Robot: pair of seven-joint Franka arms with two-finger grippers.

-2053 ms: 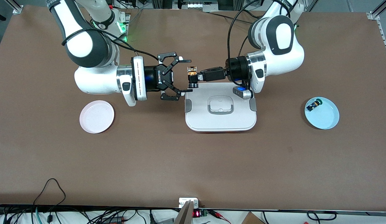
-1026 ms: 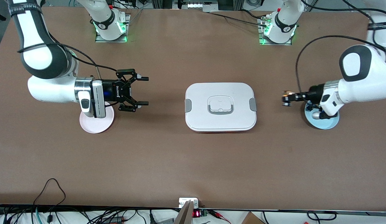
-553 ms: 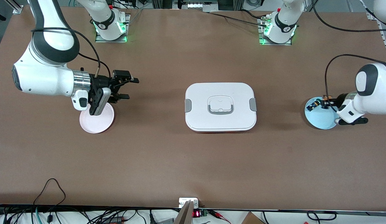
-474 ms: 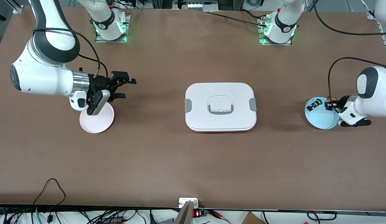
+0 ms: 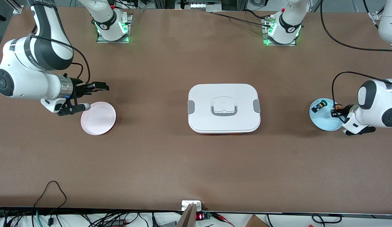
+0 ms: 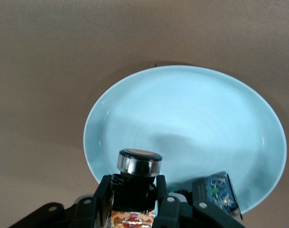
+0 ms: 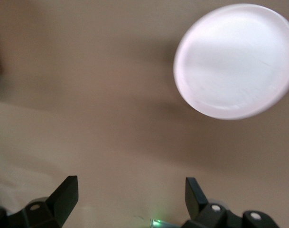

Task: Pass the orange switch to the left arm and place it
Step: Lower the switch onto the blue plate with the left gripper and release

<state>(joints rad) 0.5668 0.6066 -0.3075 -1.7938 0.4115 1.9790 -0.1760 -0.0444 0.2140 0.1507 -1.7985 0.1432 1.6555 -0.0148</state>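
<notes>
Our left gripper (image 6: 135, 209) holds the orange switch (image 6: 136, 183) clamped upright over the blue plate (image 5: 322, 124); our right gripper (image 5: 99, 85) is moving, fingers spread empty, beside the pink plate (image 5: 98, 118), the box (image 5: 224, 108) between them.

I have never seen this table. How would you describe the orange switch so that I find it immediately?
Start at the large white box in the middle of the table, then go toward the left arm's end to the light blue plate. Over that plate, the left end effector holds the orange switch. It has a round silver-rimmed cap, unlike the blue-and-black part lying on the plate.
</notes>
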